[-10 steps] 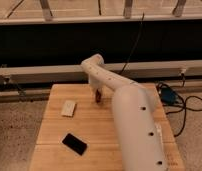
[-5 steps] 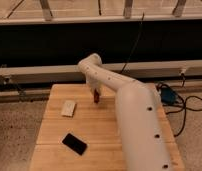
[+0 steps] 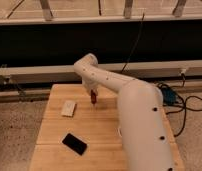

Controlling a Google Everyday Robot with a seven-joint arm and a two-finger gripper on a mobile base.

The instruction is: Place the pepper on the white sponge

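Observation:
The pepper (image 3: 94, 98) is small, slim and dark red; it hangs point down from my gripper (image 3: 92, 93), just above the wooden table (image 3: 101, 125). The gripper sits at the end of the white arm, over the far middle of the table. The white sponge (image 3: 68, 108) is a small flat off-white pad lying on the table, to the left of the gripper and a little nearer. The pepper is apart from the sponge, about a sponge length to its right.
A black phone (image 3: 75, 143) lies on the table's near left. My bulky white arm (image 3: 144, 130) covers the table's right half. A blue object with black cables (image 3: 169, 95) lies on the floor at the right. A dark wall with a white rail runs behind.
The gripper with the pepper has shifted slightly left. The sponge and phone have not moved.

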